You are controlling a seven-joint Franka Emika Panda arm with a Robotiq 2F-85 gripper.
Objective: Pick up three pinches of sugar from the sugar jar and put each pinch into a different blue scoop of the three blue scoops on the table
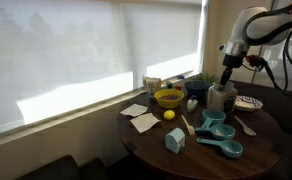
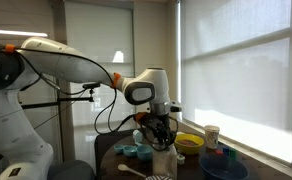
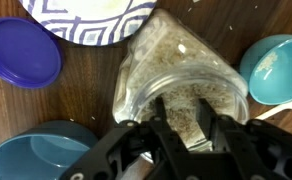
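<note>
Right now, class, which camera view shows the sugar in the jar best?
The wrist view. It looks straight down into the sugar jar, so the grainy sugar fills the frame beneath the claw. In both exterior views the jar is small and distant, and no grains can be made out.

- Translucent greyish square-sided plastic sugar jar point(image 1: 222, 98): upright on dark round table point(image 1: 151, 145), mouth open, taller and wider than the scoops.
- Pale whitish-beige granular sugar point(image 3: 171, 60): inside the jar, visible through wall and mouth in wrist view.
- Three turquoise-blue plastic scoops, round-bowled, flat-handled, graded in size, bowls up: largest scoop point(image 1: 215, 117) just beside jar base, smaller ones farther toward table edge.
</note>
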